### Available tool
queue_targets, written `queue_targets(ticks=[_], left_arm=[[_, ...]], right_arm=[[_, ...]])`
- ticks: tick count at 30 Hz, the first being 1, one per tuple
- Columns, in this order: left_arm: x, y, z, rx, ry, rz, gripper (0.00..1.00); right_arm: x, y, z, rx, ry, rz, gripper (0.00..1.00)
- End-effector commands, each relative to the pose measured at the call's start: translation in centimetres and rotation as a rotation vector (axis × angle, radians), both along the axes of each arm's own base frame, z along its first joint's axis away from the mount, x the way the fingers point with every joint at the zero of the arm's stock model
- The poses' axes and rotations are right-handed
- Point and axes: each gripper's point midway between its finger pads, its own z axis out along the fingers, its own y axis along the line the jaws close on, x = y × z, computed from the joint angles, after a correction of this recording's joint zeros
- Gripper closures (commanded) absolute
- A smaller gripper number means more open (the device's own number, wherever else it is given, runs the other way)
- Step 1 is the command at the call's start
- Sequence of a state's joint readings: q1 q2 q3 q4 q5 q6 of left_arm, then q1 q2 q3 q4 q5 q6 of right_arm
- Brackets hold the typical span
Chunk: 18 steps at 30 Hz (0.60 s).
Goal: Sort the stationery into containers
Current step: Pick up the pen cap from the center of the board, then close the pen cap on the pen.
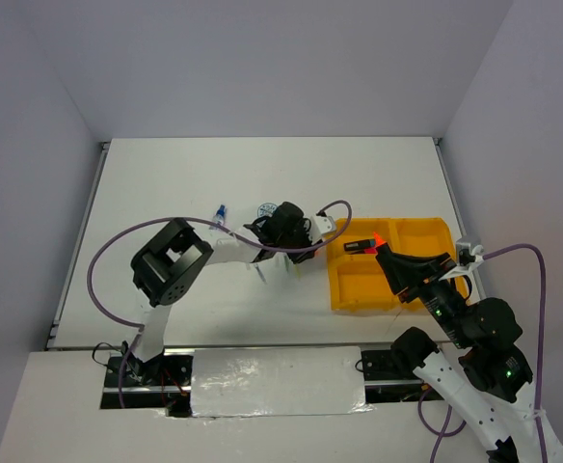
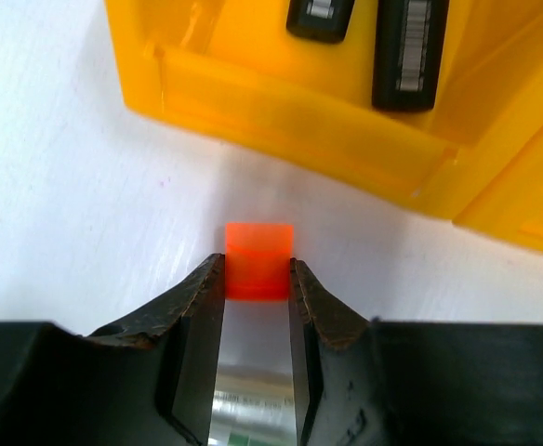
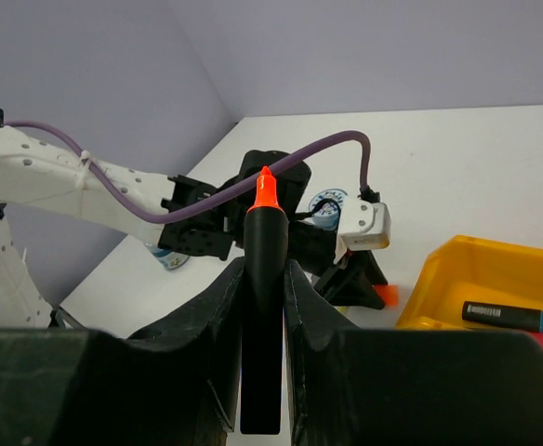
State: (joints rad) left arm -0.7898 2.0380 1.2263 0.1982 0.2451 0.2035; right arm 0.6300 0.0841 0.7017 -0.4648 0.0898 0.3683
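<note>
Shows, nearest, the right tool (image 3: 263, 279) clamped on an uncapped orange highlighter (image 3: 265, 218), tip up, above the tray (image 1: 337, 289). Shows next the left tool (image 2: 257, 279) closed on the highlighter's orange cap (image 2: 258, 243), low at the surface (image 2: 76, 214), just beside the tray's wall. Reads as the carrying step; calls next for bringing the cap to the highlighter, then pressing it on. Holds, in the far-left compartment (image 1: 345, 260), two black highlighters (image 2: 411, 56). Leaves, beyond, a blue-capped bottle (image 1: 221, 214) and a round pot (image 1: 265, 209) unsorted.
</note>
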Motion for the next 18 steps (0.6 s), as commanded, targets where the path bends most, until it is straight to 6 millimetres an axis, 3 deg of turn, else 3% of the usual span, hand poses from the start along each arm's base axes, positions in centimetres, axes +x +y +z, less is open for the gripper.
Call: queue_targets(ticks=[1,8,9,10,11,13,14,15,16,18], left_arm=[[-0.6,1.8,0.3,0.030,0.024,0.041,0.86],[-1.4,1.7,5.6,-0.061,-0.019,0.023,0.87],[-1.5,1.8,7.5,-0.089,-0.043,0.021,0.86],[-2.1,1.9,8.3,-0.104,-0.043,0.006,0.86],[-2.3,2.0,10.7,-0.138,-0.072,0.000,0.86],[-3.0,2.7,12.1,-0.145,-0.080,0.001,0.86],[-3.4,3.2,14.4,-0.173,-0.111,0.006,0.86],[-3.9,3.7,14.6,-0.164,-0.104,0.013,0.86],[-4.1,4.5,16.7,-0.183,-0.142,0.042,0.86],[-5.1,5.2,17.9,-0.180,-0.156,0.071,0.86]], right_arm=[[-0.3,-0.3,1.8,0.017,-0.049,-0.003,1.00],[0.8,0.3,0.8,-0.016,-0.023,-0.009,1.00],[0.9,0.4,0.8,-0.026,-0.021,-0.010,1.00],[1.1,0.5,0.7,-0.030,-0.019,-0.010,1.00],[1.3,0.8,0.4,-0.042,-0.008,-0.006,1.00],[1.3,1.3,0.5,-0.042,-0.004,0.019,1.00],[1.4,2.0,0.3,-0.046,0.002,0.049,1.00],[1.5,2.5,0.2,-0.050,0.010,0.065,1.00],[1.7,2.8,-0.1,-0.057,0.021,0.076,1.00],[1.6,4.6,-0.7,-0.092,0.052,0.161,1.00]])
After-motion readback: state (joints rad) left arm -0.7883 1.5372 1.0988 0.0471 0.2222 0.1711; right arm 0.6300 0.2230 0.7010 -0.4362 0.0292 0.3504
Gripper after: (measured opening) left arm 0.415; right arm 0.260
